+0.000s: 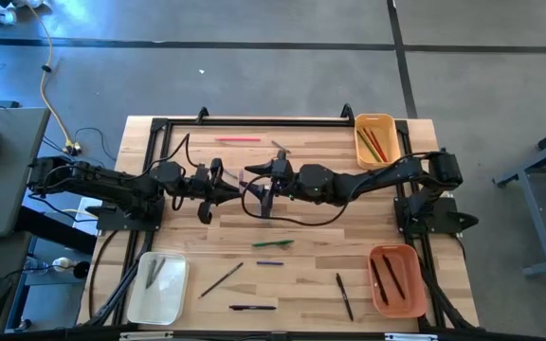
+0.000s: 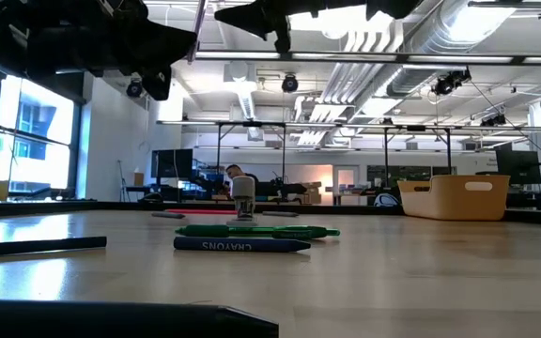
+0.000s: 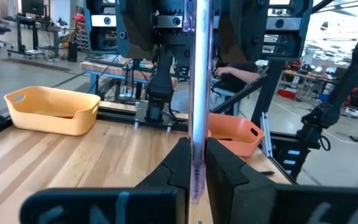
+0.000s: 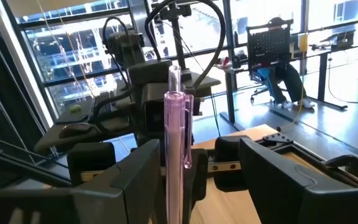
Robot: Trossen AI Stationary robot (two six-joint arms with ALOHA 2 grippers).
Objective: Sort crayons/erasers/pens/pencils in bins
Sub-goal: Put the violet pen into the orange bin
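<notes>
- The pale slatted wooden worktop (image 1: 292,275) carries everything, and both dark arms reach over its middle from opposite side edges, meeting there, apparently to pass one item between them.
- The three bins sit at corners, out of the working middle: the cream-white squarish plastic bin (image 1: 159,289) at the near left corner, the larger orange plastic bin (image 1: 395,280) at the near right corner with dark sticks inside, and the small yellow-orange plastic bin (image 1: 376,139) at the far right corner holding coloured pencils.
- The left gripper (image 3: 193,163) hangs above the worktop's centre; its jaws are closed on the lower end of a translucent pink-lilac pen (image 3: 199,81), held upright so the free upper length is offered.
- The right gripper (image 4: 185,163) faces it just beside; its jaws stand spread around the same pen's clip end, not visibly pinching it.
- This looks like a hand-over, since the right arm is nearer the right-side bins.
- Loose items wait nearer the front edge: a green pen (image 1: 273,244), a dark blue crayon (image 2: 242,244) beside it, black pens (image 1: 345,296) and a red pencil (image 1: 239,139) near the far edge.
</notes>
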